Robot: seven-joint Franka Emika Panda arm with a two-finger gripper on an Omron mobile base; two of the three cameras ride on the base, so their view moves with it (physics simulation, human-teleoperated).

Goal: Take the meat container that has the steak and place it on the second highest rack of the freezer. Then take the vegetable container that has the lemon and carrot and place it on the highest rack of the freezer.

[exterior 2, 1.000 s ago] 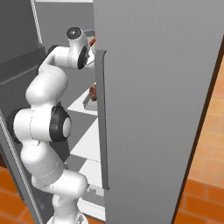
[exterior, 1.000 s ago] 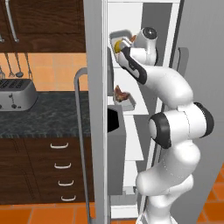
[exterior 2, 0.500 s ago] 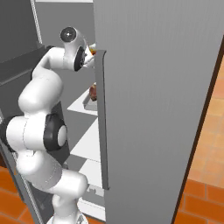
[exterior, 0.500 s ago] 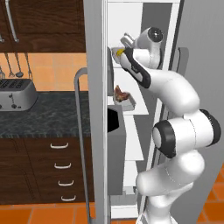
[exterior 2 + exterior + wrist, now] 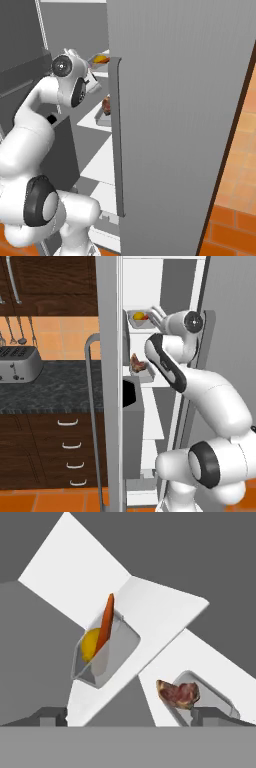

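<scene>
The freezer [image 5: 175, 100] stands open with white shelves inside. On the highest rack [image 5: 155, 612] rests the clear vegetable container [image 5: 106, 654], holding the lemon [image 5: 89, 644] and the carrot [image 5: 105, 623]. One shelf down, on the second highest rack [image 5: 205, 659], sits the meat container [image 5: 212, 698] with the steak [image 5: 177, 693]. Both containers also show from the left: the vegetable container [image 5: 138, 318] above, the steak [image 5: 137, 362] below. My gripper [image 5: 158, 316] hovers just outside the top shelf, open and holding nothing, its fingertips [image 5: 50, 715] apart from the vegetable container.
The freezer's door edge and long bar handle [image 5: 92, 406] stand left of the arm. A dark counter [image 5: 50, 386] with a toaster [image 5: 17, 363] and drawers [image 5: 67, 446] lies further left. The other grey door [image 5: 120, 135] closes in on the right.
The gripper went from shut to open, letting go of the vegetable container on the top shelf, and the hand has drawn back out of the freezer.
</scene>
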